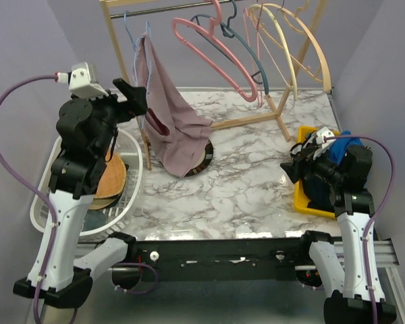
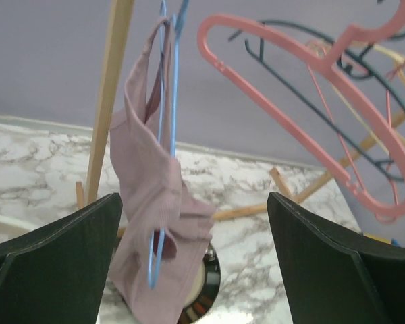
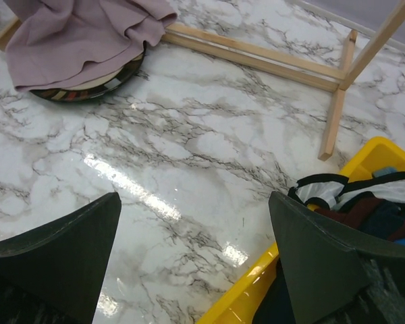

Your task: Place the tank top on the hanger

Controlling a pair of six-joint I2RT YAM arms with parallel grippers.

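**Tank top up on the hanger, left arm close by with nothing in its grip**

At the far left a white laundry basket (image 1: 132, 197) sits beside the left arm. The left gripper (image 1: 133, 94) is raised at the rack's left end with its fingers spread wide and empty, just beside the tank top (image 1: 174, 125) but not touching it.

The mauve tank top hangs from the thin light-blue hanger (image 2: 173, 88), which is hooked over the wooden rack (image 1: 243, 120). A strap loops over the wire near the top, and lower down the blue wire shows through an armhole. The fabric falls in a bunched, narrow drape, and its hem rests on a dark-rimmed plate (image 3: 88, 91) on the marble table (image 1: 243, 196).

The placing looks mostly done. Whether both straps sit squarely on the shoulders I cannot tell, so a little straightening may be left.

Further right a thick pink hanger (image 1: 216, 54) hangs empty. The right gripper (image 3: 194, 202) is well above the table, fingers apart and empty, next to the yellow bin (image 3: 364, 162) of clothes.
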